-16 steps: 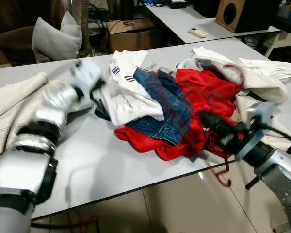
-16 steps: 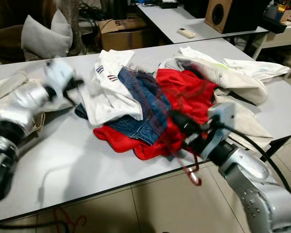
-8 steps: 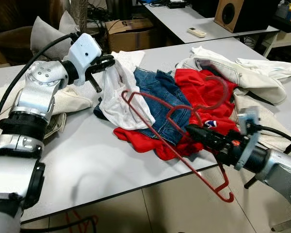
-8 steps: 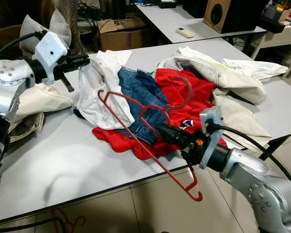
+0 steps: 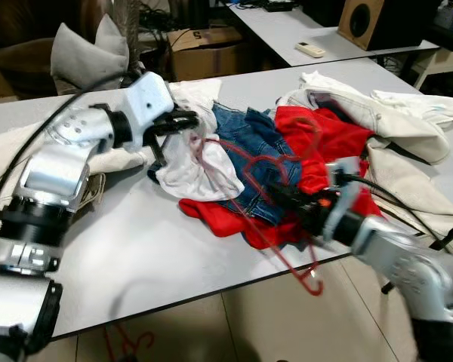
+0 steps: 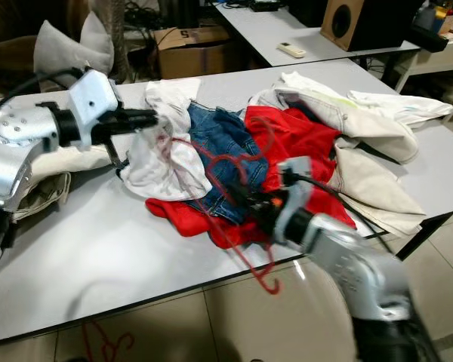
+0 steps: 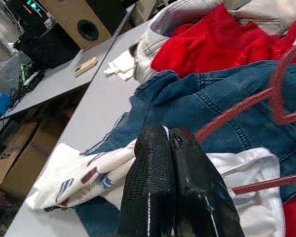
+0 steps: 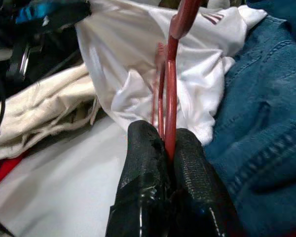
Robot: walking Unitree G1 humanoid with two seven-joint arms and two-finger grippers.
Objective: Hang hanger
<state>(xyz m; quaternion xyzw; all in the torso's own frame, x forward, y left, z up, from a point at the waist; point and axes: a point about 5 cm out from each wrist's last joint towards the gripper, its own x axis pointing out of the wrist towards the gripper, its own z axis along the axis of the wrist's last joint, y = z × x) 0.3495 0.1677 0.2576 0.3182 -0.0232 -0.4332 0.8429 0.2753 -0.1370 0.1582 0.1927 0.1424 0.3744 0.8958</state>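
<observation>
The robot is in the middle of getting a garment onto the hanger (image 5: 245, 185) — a thin red wire one held out over the heap of clothes on the bench (image 5: 143, 249), one shoulder end dangling past the near edge at about 5 o'clock from the pile. The right gripper (image 8: 166, 148) has its fingers clamped on the red wire, as the right wrist view shows plainly, with the far end of the hanger reaching up toward 10 o'clock into the white shirt (image 5: 200, 162). The left gripper (image 7: 170, 148) has its fingers pressed together with white cloth at their tips, so I judge it is pinching the shirt and lifting it. Under that lie the blue jeans (image 5: 253, 151), a red garment (image 5: 325, 143) and, out at 2 o'clock, a cream jacket (image 5: 392, 128). Next, I would say, the wire shoulder must slide inside the shirt's opening while the left gripper holds the cloth up — the wire could snag on the jeans instead. For writing, I can read none with confidence: the cardboard box (image 5: 204, 49) behind the bench bears a mark too small to tell, and the shirt has small red and blue stripes, no words.
</observation>
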